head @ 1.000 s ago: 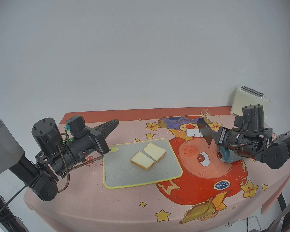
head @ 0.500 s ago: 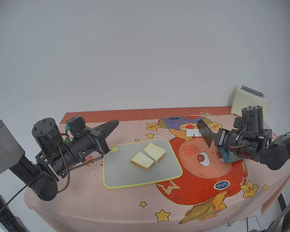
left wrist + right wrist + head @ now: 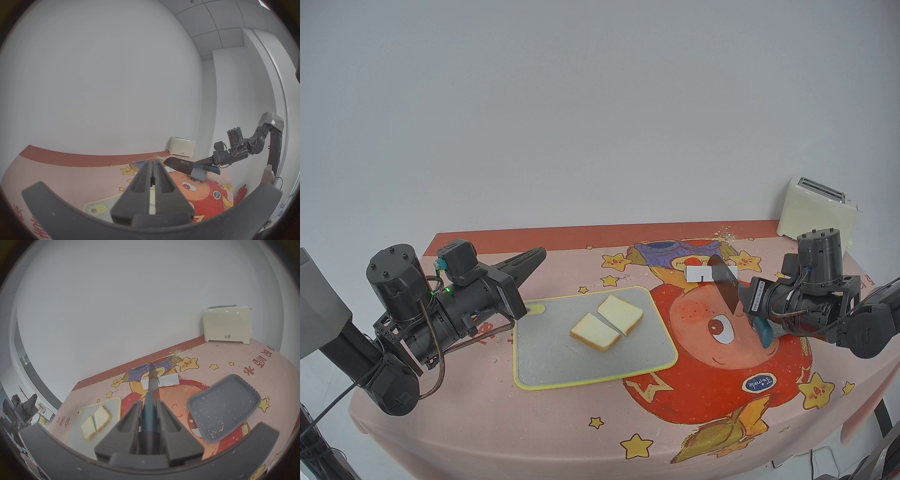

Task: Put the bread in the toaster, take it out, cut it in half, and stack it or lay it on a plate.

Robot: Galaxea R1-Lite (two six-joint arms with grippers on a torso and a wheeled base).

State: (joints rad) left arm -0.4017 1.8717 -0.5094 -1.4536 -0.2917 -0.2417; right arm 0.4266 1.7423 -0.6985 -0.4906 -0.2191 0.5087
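Two halves of a bread slice (image 3: 606,322) lie side by side on a grey cutting board (image 3: 562,359) with a yellow rim; the bread halves (image 3: 95,422) also show in the right wrist view. My right gripper (image 3: 745,294) hangs to the right of the board, above the tablecloth, shut on the teal handle of a knife (image 3: 150,415). The dark knife blade (image 3: 725,282) points up and toward the board. A grey plate (image 3: 223,407) lies beside it. My left gripper (image 3: 532,256) is shut and empty, held above the table by the board's far left corner. A cream toaster (image 3: 815,209) stands at the far right.
A small white paper tag (image 3: 703,274) lies on the cartoon-printed pink tablecloth behind the knife. Crumbs are scattered near the toaster (image 3: 226,324) and inside the plate. The table's front edge curves close below the board.
The right arm has sunk a little with the knife, bringing the blade lower and slightly nearer the table. The left arm and the bread have not moved.
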